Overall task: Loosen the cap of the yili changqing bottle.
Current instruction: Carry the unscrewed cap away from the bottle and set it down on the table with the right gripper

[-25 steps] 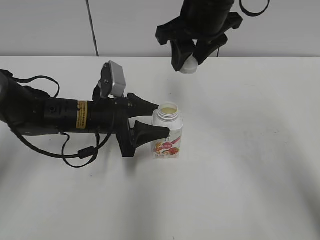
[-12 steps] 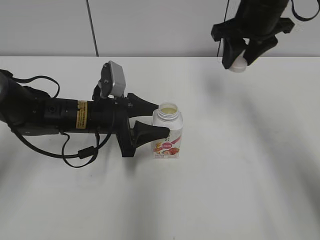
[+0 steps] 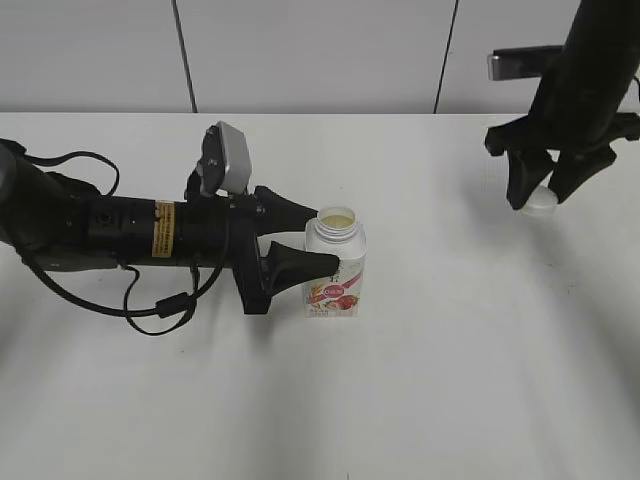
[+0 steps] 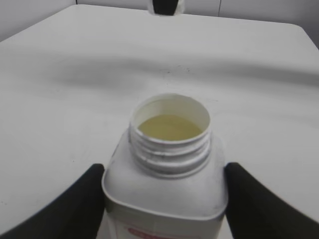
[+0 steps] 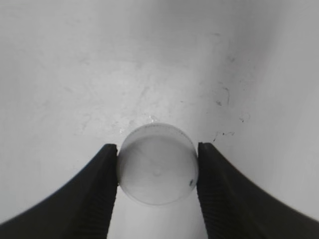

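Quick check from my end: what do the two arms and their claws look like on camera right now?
Both are matte black. The left arm is a thick tube with a yellow warning label, loose black cables and a grey camera box. Left claw and right claw have tapered black fingers; the right's pads look ribbed.

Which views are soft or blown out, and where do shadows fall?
Left wrist view: the squat white plastic bottle is fairly sharp at the threaded neck, while the table behind goes soft. Right wrist view: the round white plastic cap nearly blends into the bright table, and the right hand is dark. Exterior view: sharp, with only faint diffuse shadows below both hands.
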